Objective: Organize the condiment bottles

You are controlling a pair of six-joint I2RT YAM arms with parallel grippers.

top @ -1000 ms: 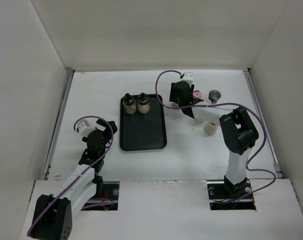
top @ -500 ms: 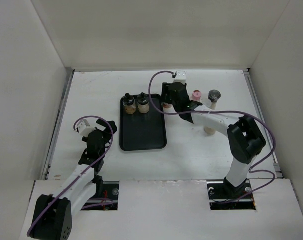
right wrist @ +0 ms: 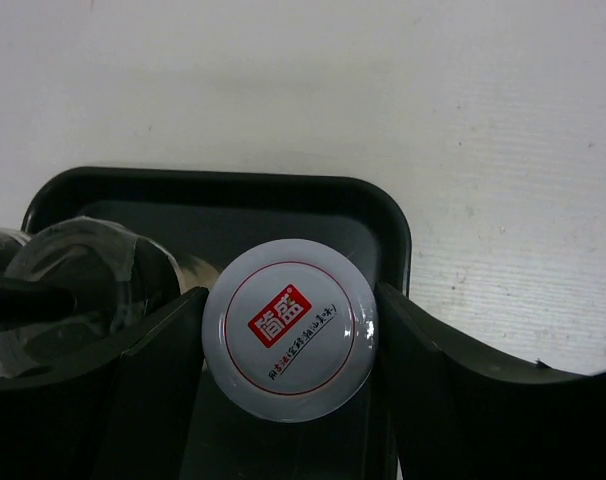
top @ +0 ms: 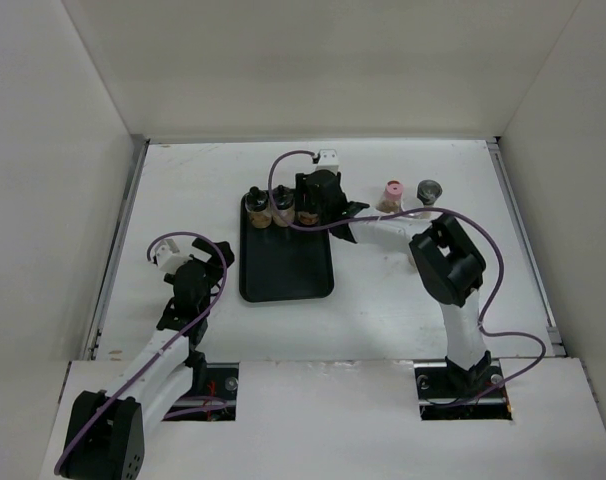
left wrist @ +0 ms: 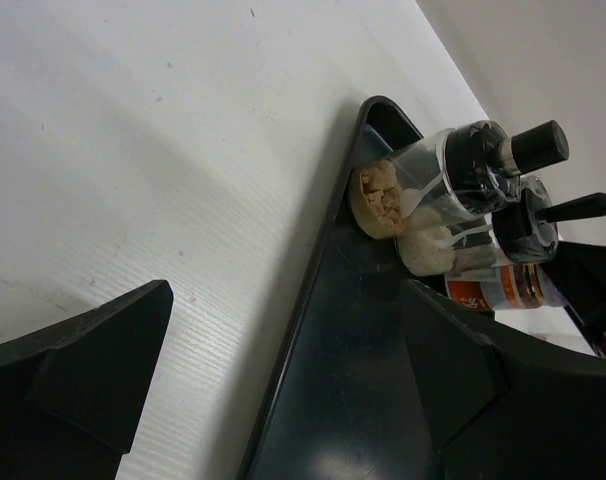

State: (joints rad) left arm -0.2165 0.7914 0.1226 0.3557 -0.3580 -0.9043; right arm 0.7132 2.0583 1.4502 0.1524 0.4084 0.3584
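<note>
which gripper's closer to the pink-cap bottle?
Right. The right gripper, holding a white-cap bottle, is at the far right corner of the tray, left of the pink-cap bottle; the left gripper sits beyond the tray's left edge.

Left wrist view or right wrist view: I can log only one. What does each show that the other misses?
Only left wrist: the two black-capped jars side-on, tan contents visible, and the left fingers apart, empty. Only right wrist: the red-logo lid of the white-capped bottle from above, held between the right fingers. Both: the black tray, those jars and the white table.
</note>
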